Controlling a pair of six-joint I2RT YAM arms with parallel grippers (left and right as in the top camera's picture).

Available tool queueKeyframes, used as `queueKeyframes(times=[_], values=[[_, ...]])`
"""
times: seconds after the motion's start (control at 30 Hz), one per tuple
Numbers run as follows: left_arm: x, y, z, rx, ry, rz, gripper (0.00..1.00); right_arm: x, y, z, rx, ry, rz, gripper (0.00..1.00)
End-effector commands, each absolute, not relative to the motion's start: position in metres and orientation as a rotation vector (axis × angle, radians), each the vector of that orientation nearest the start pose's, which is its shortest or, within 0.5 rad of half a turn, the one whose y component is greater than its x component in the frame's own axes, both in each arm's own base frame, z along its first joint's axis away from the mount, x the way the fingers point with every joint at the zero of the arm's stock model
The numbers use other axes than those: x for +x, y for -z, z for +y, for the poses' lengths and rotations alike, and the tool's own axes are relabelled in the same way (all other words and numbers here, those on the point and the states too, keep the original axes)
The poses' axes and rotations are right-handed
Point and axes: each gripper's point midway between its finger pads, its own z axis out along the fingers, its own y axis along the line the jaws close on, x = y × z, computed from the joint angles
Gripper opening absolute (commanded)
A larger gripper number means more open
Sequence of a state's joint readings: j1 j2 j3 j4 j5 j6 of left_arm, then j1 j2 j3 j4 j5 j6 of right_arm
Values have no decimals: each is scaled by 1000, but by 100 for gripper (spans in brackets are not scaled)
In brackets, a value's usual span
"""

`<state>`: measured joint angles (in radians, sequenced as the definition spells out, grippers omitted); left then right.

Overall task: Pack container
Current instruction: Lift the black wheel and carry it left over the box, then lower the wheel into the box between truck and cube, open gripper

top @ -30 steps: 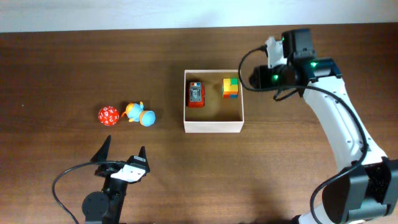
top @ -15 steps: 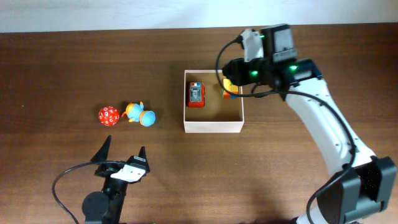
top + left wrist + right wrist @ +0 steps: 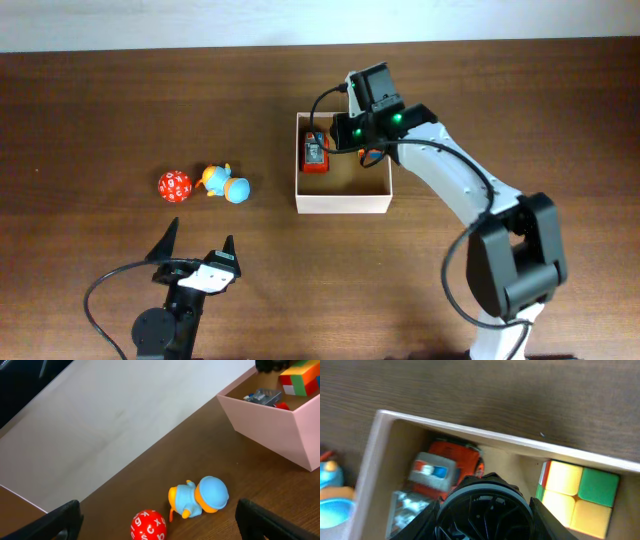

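Note:
The container (image 3: 340, 204) is a white-walled square box with a tan inside at the table's middle. In it lie a red toy car (image 3: 316, 152) and a multicoloured cube (image 3: 374, 153), partly hidden by my right arm. My right gripper (image 3: 345, 134) hangs over the container's inside, shut on a black round ribbed wheel (image 3: 485, 510). The wrist view shows the car (image 3: 445, 472) and the cube (image 3: 577, 492) right below it. My left gripper (image 3: 192, 250) is open and empty near the front edge. A red lettered ball (image 3: 174, 186) and a blue and orange duck toy (image 3: 224, 184) lie beyond it.
In the left wrist view the ball (image 3: 148, 525) and the duck toy (image 3: 200, 497) lie between my open fingers (image 3: 62, 520), a short way ahead. The container's wall (image 3: 270, 420) stands to the right. A pale wall strip runs along the table's far edge (image 3: 200, 25).
My right arm has swung left from beside the container's right wall to over its inside, carrying the black wheel. The left arm and the toys have not moved.

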<state>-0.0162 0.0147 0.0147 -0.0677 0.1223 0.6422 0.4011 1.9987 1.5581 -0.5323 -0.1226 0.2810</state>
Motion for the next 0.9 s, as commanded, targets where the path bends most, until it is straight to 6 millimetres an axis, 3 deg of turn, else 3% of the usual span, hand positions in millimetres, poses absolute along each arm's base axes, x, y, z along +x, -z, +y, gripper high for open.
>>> queueKeyframes(times=[0.0,0.47,0.87], values=[[245,-159,-22,608,-385,1536,99,472,-98,220,-166,-392,2577,42],[245,-159,-22,608,-385,1536,99,466,-87,217,-163,-382,2607,42],[245,-159,-22,608,-385,1536,99,468,-60,218,-183,-362,2642,42]])
